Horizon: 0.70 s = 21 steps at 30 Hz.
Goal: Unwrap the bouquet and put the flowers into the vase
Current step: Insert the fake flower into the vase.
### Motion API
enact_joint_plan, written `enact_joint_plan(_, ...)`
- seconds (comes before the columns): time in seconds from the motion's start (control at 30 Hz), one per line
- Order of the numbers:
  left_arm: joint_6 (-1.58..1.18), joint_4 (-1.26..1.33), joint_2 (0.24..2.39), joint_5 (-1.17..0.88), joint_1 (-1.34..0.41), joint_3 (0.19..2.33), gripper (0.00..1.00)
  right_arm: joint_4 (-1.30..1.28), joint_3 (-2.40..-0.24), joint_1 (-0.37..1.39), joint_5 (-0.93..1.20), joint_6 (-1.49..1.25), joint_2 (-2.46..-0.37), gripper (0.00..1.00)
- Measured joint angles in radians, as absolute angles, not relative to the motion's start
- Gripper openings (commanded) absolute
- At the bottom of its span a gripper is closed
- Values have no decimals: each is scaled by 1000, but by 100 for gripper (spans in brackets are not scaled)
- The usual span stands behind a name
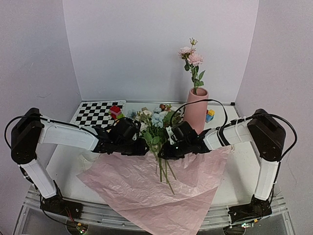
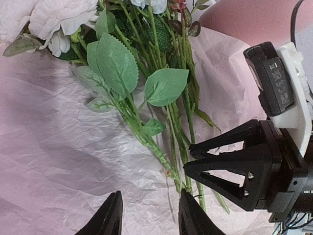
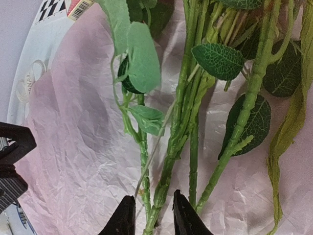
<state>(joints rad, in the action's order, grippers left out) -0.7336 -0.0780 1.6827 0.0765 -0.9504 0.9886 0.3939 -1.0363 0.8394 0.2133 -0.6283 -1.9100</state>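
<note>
The bouquet is unwrapped. Its crinkled pink paper lies spread flat on the table. The flowers lie on it in a loose bunch, blooms toward the back and green stems pointing at me. The tall pink vase stands behind them with one pink-bloomed stem upright in it. My right gripper is low over the paper, its jaws narrow around two of the stems. My left gripper is open just left of the stems, with only paper between its fingers. The right gripper sits close beside it.
A checkerboard lies at the back left with toy blocks on its edge. More blocks sit right of the vase. The paper hangs over the table's near edge. The two grippers are almost touching over the stems.
</note>
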Motion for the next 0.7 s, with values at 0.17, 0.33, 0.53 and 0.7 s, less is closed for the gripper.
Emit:
enact_joint_plan(0.17,-733,-78,1682,77,-950,979,39,395,-1043,841,194,-635,-1938,27)
enact_joint_plan(0.33,-733,-78,1682,78,-950,979,39,399,-1058,841,194,-642,-1956,9)
enact_joint_plan(0.53,-733,-78,1682,78,-950,979,39,405,-1059,841,186,-671,-1958,4)
enact_joint_plan(0.7,-733,-78,1682,77,-950,979,39,400,-1022,841,145,-675,-1892,1)
